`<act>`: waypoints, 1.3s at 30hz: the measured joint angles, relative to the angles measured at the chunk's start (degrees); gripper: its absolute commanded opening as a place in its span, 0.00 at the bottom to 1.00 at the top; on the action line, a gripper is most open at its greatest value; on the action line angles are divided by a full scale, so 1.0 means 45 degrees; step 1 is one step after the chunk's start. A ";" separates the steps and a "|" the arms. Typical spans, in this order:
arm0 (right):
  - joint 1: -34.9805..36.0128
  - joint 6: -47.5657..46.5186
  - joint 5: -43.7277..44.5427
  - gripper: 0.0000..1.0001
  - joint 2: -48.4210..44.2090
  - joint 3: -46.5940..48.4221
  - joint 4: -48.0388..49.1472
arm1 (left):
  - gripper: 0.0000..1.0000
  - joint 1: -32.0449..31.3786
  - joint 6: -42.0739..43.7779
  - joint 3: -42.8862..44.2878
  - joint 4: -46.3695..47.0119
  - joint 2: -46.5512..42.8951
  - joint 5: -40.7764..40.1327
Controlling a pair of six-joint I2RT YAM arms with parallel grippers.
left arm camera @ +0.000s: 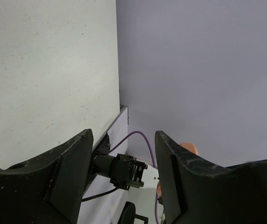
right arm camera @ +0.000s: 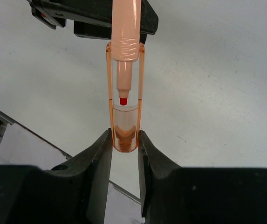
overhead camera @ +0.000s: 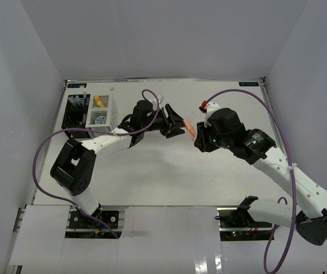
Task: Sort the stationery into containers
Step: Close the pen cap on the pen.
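Near done, I judge: white box [overhead camera: 101, 109] and black box [overhead camera: 75, 112] hold items, no loose ones seen on surface [overhead camera: 169, 171]. R pincer [right arm camera: 125, 142] clamps orange marker [right arm camera: 125, 28] by cap, mid-air at centre. L pincer [left arm camera: 124, 140] wide, just beside it.

Glossy translucent plastic orange marker [right arm camera: 125, 28]; matt table [right arm camera: 217, 70].

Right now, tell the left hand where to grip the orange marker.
Grip the orange marker by its bare barrel, closing across it from the end opposite the right hand, which pinches the clear cap; the barrel sticks straight out, free.
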 measured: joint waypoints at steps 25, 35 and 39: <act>0.0000 0.0296 0.0010 0.08 -0.0743 -0.1409 0.1404 | 0.66 0.0000 0.0180 0.0024 0.0277 -0.0680 -0.0029; 0.0000 0.0296 0.0063 0.08 -0.1083 -0.1554 0.2035 | 0.66 0.0000 0.0083 0.0024 0.0282 -0.0869 0.0005; 0.0000 0.0296 0.0083 0.08 -0.1166 -0.1569 0.2074 | 0.66 0.0000 0.0087 0.0024 0.0277 -0.0889 0.0005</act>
